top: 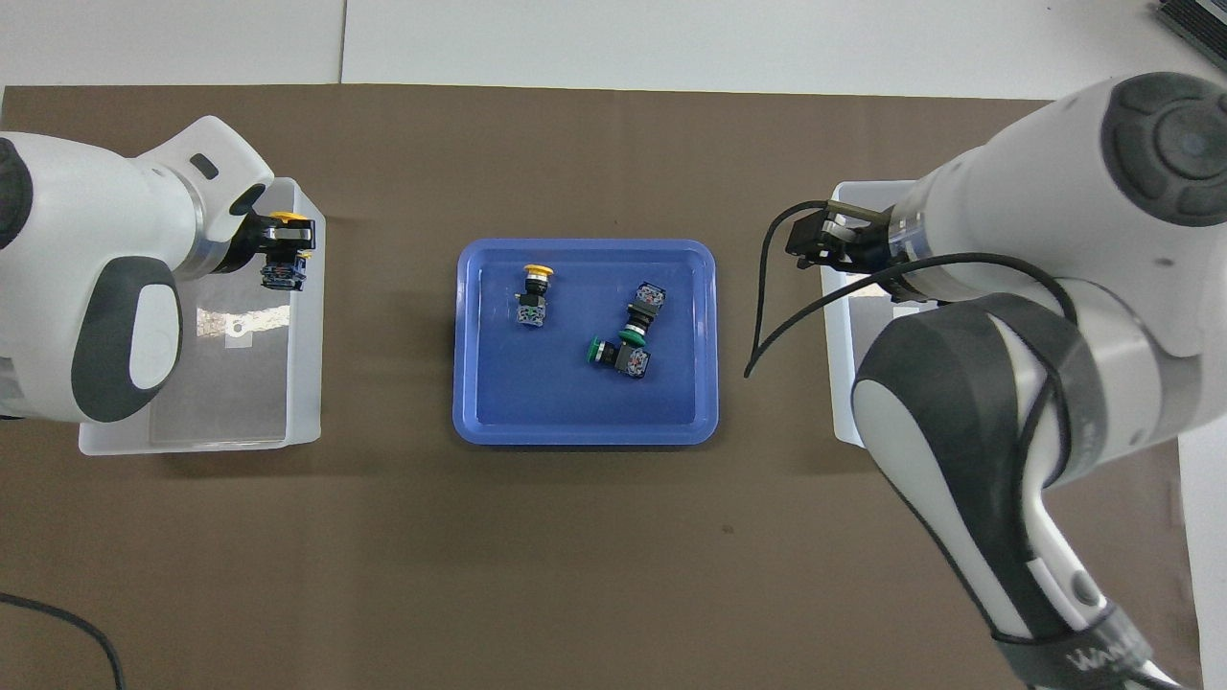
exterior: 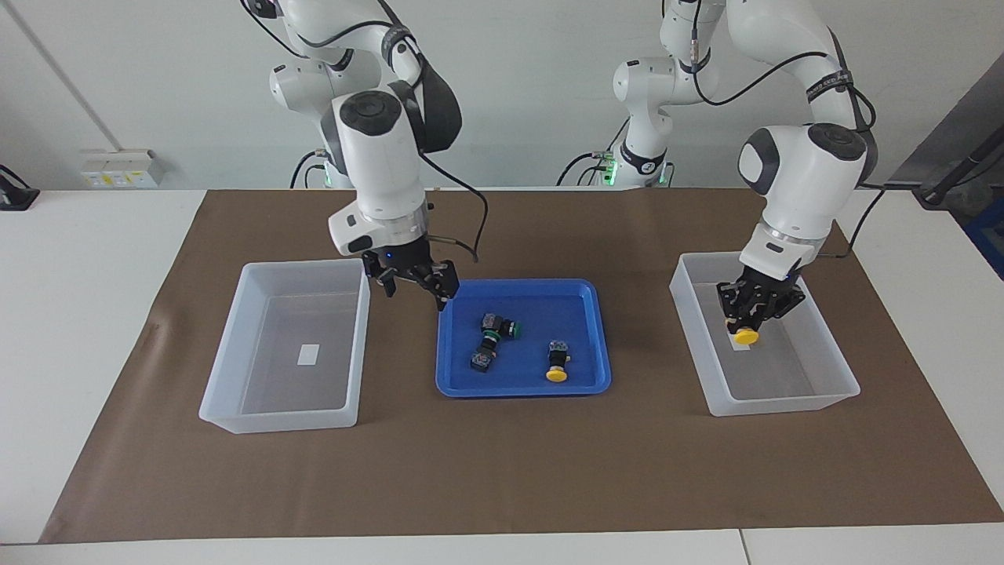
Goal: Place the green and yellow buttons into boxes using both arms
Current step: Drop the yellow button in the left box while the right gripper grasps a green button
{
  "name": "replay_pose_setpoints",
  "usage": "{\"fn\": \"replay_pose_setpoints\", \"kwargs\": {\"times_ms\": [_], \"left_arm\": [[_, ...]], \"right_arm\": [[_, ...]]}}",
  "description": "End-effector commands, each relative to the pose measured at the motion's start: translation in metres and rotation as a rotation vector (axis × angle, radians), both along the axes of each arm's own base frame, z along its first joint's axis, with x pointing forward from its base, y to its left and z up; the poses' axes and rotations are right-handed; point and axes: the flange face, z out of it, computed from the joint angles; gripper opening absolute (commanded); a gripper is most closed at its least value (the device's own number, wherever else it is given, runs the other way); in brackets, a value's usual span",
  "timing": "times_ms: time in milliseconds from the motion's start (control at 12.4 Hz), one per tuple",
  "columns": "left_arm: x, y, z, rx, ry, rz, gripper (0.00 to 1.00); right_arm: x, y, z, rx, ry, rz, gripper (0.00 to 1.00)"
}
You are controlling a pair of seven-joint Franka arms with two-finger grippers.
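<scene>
Facing view shows the left gripper above the box at the left arm's end of the table, its fingers pinching a yellow button whose cap points sideways, away from the robots. The button does not touch the box floor yet. From overhead the same gripper holds that button over the part of this box farther from the robots.

The right gripper hangs with its fingers spread and nothing between them, over the gap between the second box and the blue tray, by the tray's corner farther from the robots. That second box holds only its label.

Three buttons lie on their sides in the blue tray. The two green buttons touch each other near the tray's middle. The other yellow button lies apart from them, toward the left arm's end.
</scene>
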Motion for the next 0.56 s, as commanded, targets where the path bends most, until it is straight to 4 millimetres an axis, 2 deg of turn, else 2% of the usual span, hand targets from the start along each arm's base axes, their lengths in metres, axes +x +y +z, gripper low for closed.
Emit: {"fn": "replay_pose_setpoints", "kwargs": {"times_ms": [0,161,242,403,484], "left_arm": [[-0.01,0.025,-0.011,-0.014,-0.049,0.004,0.0],[-0.005,0.033,-0.024,-0.028,-0.059,0.028,0.0],[-0.001,0.042,-0.037,-0.031,-0.057,0.045,0.0],[0.01,0.044,-0.066,-0.032,-0.083,0.053,0.0],[0.015,0.047,-0.075,-0.031,-0.094,0.06,0.0]], "right_arm": [[0.005,0.027,-0.031,0.029,-0.011,-0.028,1.0],[0.002,0.046,-0.053,0.028,-0.003,-0.026,1.0],[-0.002,0.062,-0.066,0.033,-0.002,-0.049,1.0],[0.0,0.075,-0.099,0.031,0.001,-0.063,1.0],[0.0,0.081,-0.111,0.036,-0.006,-0.056,1.0]]}}
